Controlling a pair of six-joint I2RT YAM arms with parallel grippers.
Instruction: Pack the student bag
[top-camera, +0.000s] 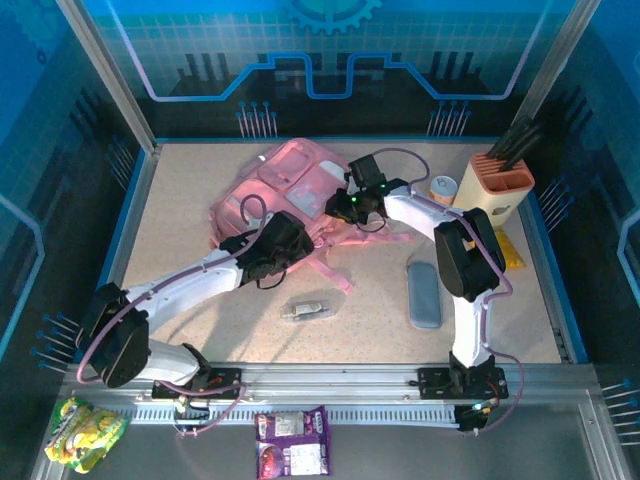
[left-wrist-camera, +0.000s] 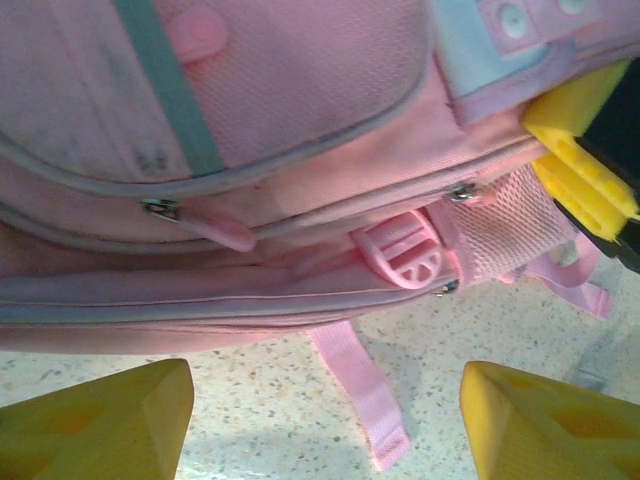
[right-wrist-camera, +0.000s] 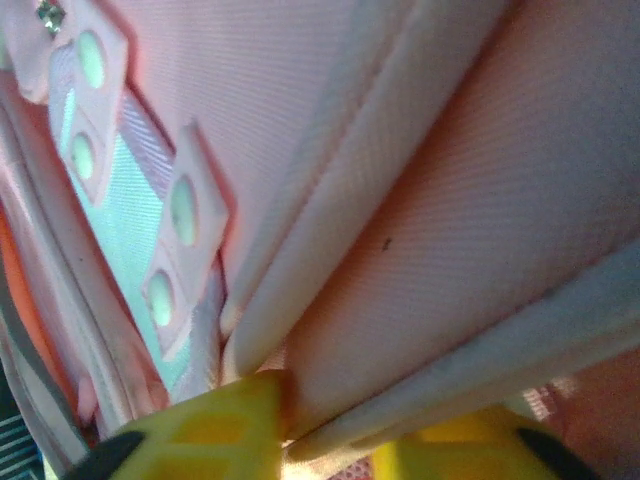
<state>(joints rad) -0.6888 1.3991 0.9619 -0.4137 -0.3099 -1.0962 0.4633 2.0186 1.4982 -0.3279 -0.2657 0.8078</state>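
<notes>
The student bag (top-camera: 290, 185) is a soft pink backpack lying flat at the back middle of the table. My left gripper (top-camera: 287, 240) sits at its near edge. In the left wrist view that gripper (left-wrist-camera: 325, 400) is open, its yellow fingers (left-wrist-camera: 100, 425) wide apart over bare table and a loose pink strap (left-wrist-camera: 365, 395), just short of the bag's zipped side (left-wrist-camera: 250, 250). My right gripper (top-camera: 342, 206) is at the bag's right side. In the right wrist view it (right-wrist-camera: 335, 440) is closing on a piped fold of the student bag (right-wrist-camera: 400, 250).
A grey pencil case (top-camera: 424, 294) lies right of centre and a small clear-wrapped item (top-camera: 305, 311) lies in front of the bag. An orange-and-cream pen holder (top-camera: 500, 185), a small jar (top-camera: 443, 190) and a yellow item (top-camera: 510, 250) stand at the back right. Snack packs (top-camera: 293, 440) lie in front of the near rail.
</notes>
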